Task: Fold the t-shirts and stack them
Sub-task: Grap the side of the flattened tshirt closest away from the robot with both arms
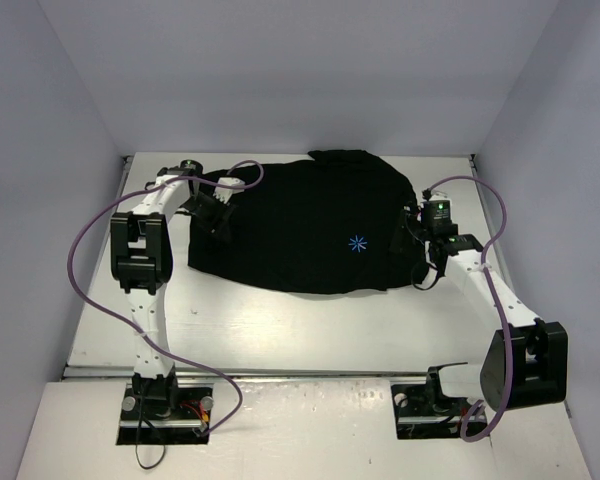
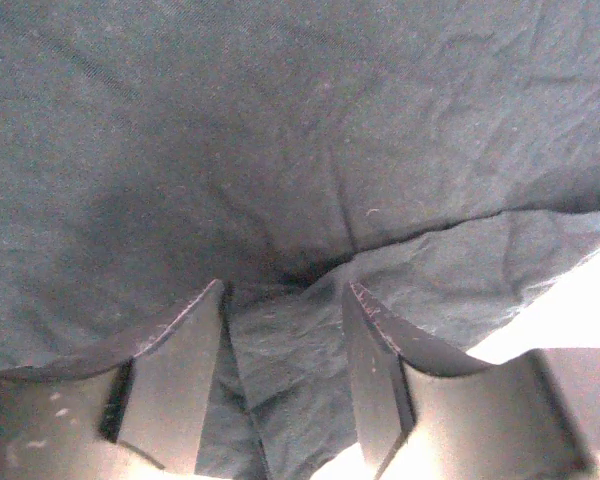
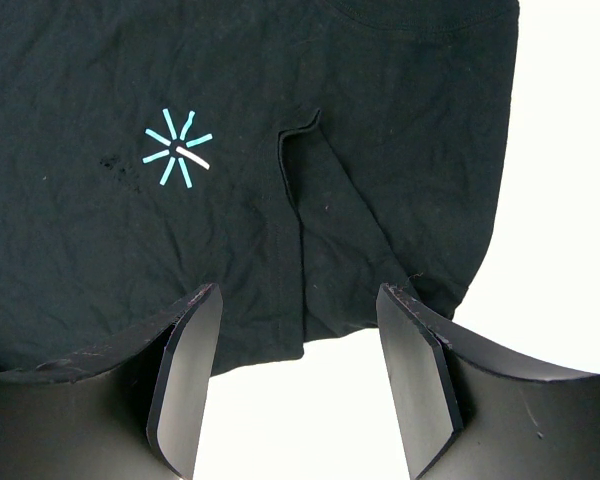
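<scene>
The black t-shirt [image 1: 300,225] lies spread across the back middle of the white table, its blue starburst print [image 1: 358,243] facing up. My left gripper [image 1: 218,218] is at the shirt's left edge. In the left wrist view it [image 2: 285,300] is open, with wrinkled shirt fabric [image 2: 280,120] lying between its fingers and filling the view. My right gripper [image 1: 418,236] is at the shirt's right edge. In the right wrist view it [image 3: 298,292] is open over the shirt's hem [image 3: 310,300], bare table between the fingers. The starburst [image 3: 178,150] and a small fold [image 3: 300,150] lie beyond them.
The white table [image 1: 280,330] is boxed in by pale walls on the left, back and right. Purple cables loop beside the left arm [image 1: 80,250] and over the right arm [image 1: 495,210]. A raised front ledge [image 1: 300,372] carries both arm bases.
</scene>
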